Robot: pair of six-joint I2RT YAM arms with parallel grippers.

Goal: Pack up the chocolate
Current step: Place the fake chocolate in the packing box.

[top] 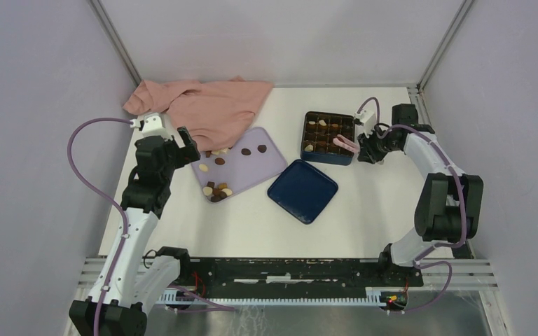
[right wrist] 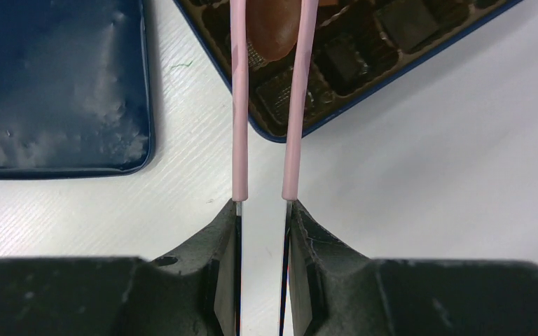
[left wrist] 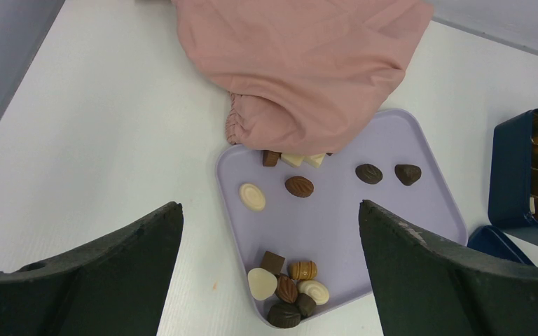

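Clenching pink tongs (right wrist: 239, 105) pinching a choc (right wrist: 274, 28) over the box (right wrist: 343, 63), R gripper (right wrist: 263, 210) may drop it off-cell if squeeze slackens; L gripper (left wrist: 270, 210) released.

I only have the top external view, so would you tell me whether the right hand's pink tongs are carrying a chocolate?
Observer: Yes. The right wrist view shows the right hand clamped on the pink tongs, with a brown chocolate pinched between their tips over the blue box.
Operator: Thank you. Is anything hidden by the cloth?
Observer: The left wrist view shows three pieces half tucked under the pink cloth on the lilac tray.
Operator: And the left hand?
Observer: The left hand is wide open above the tray, with nothing between its fingers.
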